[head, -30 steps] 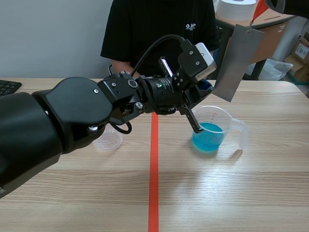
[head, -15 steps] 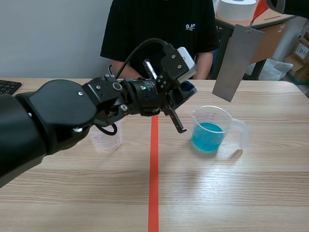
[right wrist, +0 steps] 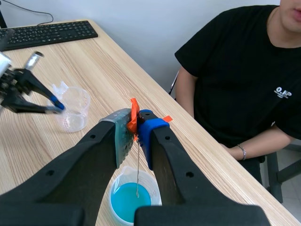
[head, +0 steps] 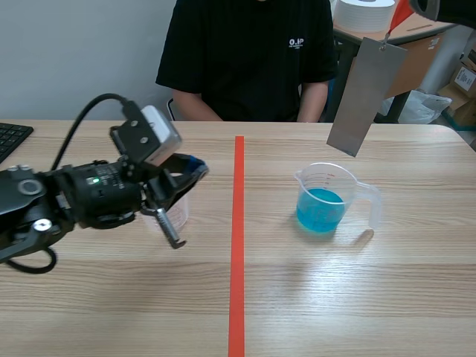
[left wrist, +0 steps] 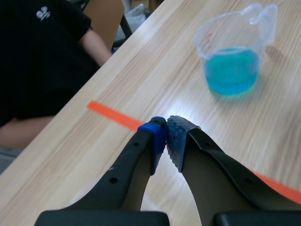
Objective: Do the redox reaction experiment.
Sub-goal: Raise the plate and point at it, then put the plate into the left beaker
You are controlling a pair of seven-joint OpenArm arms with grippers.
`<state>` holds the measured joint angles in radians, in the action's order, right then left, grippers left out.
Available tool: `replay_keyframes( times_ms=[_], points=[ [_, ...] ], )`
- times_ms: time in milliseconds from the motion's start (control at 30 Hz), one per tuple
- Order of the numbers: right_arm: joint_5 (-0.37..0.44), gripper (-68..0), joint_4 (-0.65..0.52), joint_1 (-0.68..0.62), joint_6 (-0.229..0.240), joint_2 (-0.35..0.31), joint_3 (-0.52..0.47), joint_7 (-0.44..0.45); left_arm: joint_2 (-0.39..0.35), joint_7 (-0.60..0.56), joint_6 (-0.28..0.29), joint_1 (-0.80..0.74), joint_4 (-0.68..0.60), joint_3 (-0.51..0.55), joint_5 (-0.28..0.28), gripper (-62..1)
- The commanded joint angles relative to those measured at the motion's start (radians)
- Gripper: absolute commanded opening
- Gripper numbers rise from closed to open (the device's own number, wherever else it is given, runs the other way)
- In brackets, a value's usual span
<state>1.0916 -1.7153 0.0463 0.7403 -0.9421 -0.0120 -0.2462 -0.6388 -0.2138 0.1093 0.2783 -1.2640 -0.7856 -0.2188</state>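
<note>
Metal strip (head: 364, 97) hangs; near-vertical (above beaker (head: 322, 199))

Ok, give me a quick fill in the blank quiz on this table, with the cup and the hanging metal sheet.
1. The measuring cup right of the tape line holds ____ liquid.
2. The metal sheet hangs ____ that cup, clear of the liquid.
3. The left arm's jaws are ____, with nothing between them.
4. The right arm's jaws pinch the sheet's ____ tag.

Missing words: blue; above; shut; orange.
</note>
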Motion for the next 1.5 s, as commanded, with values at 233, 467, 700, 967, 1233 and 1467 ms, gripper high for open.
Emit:
replay_keyframes(
  times_ms=[233,467,700,967,1233,1467],
  points=[
    [0.012,-66.0,-0.013,0.021,0.005,-0.007,-0.021,0.016,-0.208,-0.015,-0.159,-0.514,-0.164,0.344,-0.033,-56.2],
    [-0.035,-66.0,-0.013,0.040,0.005,0.044,-0.021,-0.006,-0.190,-0.068,-0.236,-0.928,-0.171,0.589,-0.033,-56.2],
    [-0.055,-66.0,-0.013,0.095,0.005,0.102,-0.006,-0.034,-0.051,-0.067,-0.257,-1.195,-0.171,0.754,-0.032,-56.2],
    [-0.071,-66.0,-0.013,0.190,0.005,0.168,0.058,-0.071,0.098,-0.050,-0.256,-1.342,-0.171,0.846,-0.032,-56.2],
    [-0.106,-66.0,-0.013,0.306,0.005,0.267,0.176,-0.113,0.181,0.006,-0.253,-1.378,-0.169,0.846,-0.032,-56.2],
    [-0.176,-66.0,-0.013,0.393,0.005,0.378,0.287,-0.134,0.226,0.031,-0.248,-1.377,-0.169,0.844,-0.032,-56.2]
  ],
)
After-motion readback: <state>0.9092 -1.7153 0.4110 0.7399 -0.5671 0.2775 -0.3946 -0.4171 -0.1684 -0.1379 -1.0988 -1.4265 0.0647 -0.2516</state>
